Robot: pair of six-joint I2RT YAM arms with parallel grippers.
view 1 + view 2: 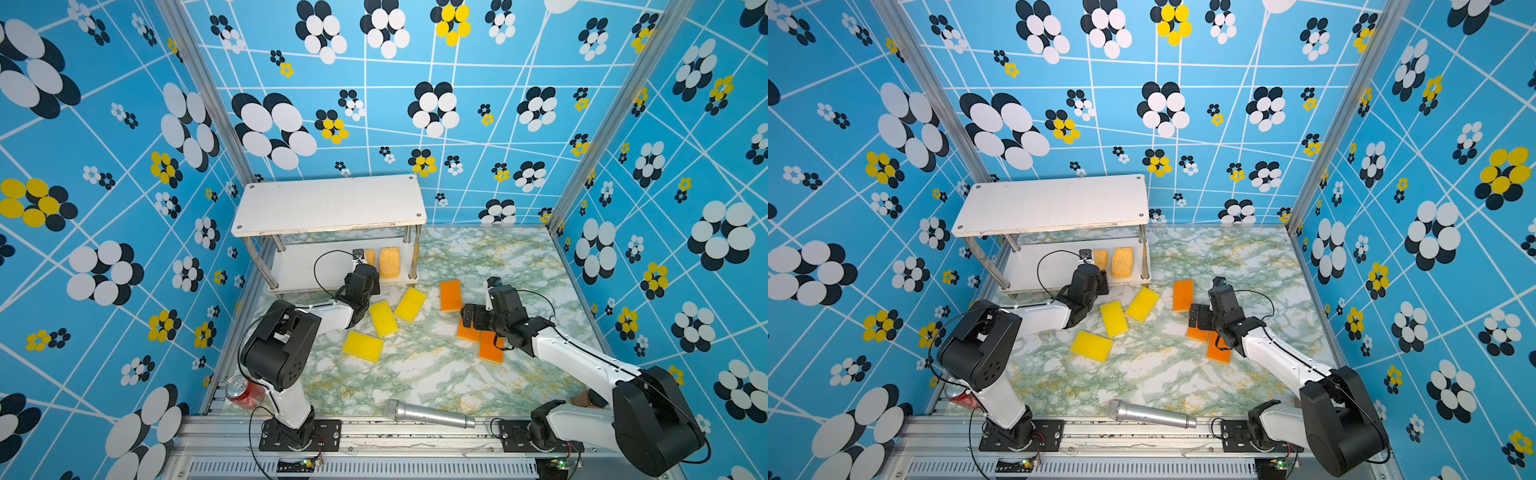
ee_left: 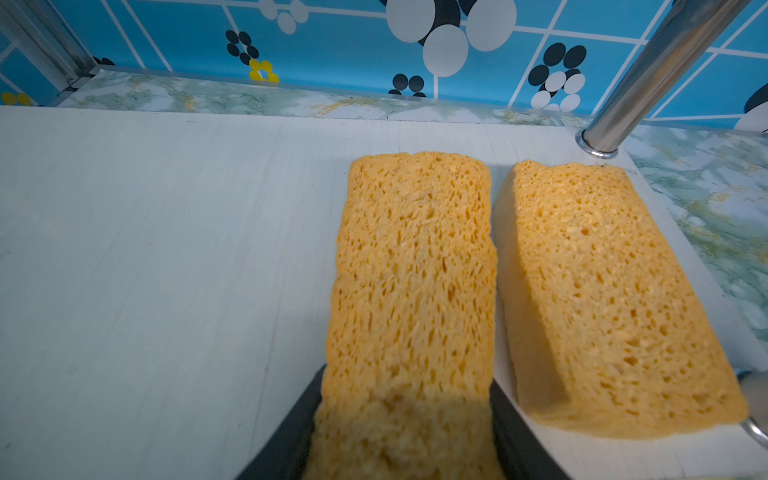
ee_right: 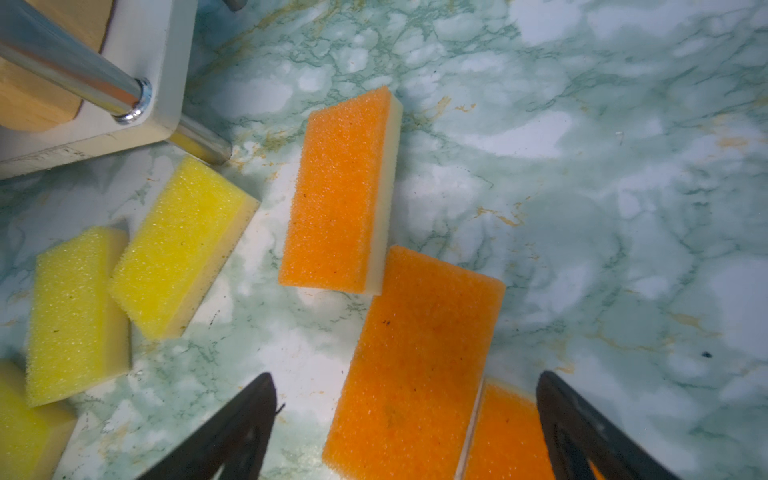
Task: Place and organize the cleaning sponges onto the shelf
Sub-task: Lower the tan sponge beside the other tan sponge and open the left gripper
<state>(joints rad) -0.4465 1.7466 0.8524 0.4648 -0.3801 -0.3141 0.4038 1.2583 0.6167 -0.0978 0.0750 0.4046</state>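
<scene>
The shelf [image 1: 328, 203] stands at the back left. On its lower board [image 2: 166, 249] a porous tan sponge [image 2: 602, 291] lies flat by the right leg. My left gripper [image 2: 405, 399] reaches under the top board, shut on a second tan sponge [image 2: 411, 266] that sits close beside the first. Three yellow sponges [image 1: 383, 318] and three orange sponges [image 1: 450, 295] lie flat on the marble table. My right gripper [image 3: 409, 415] hovers open over two adjoining orange sponges [image 3: 419, 357], nothing between its fingers.
A silver microphone [image 1: 428, 413] lies along the table's front edge. A red can [image 1: 245, 390] sits at the front left by the left arm's base. Chrome legs [image 2: 656, 75] stand at the shelf's corners. Patterned walls close in the left, back and right sides.
</scene>
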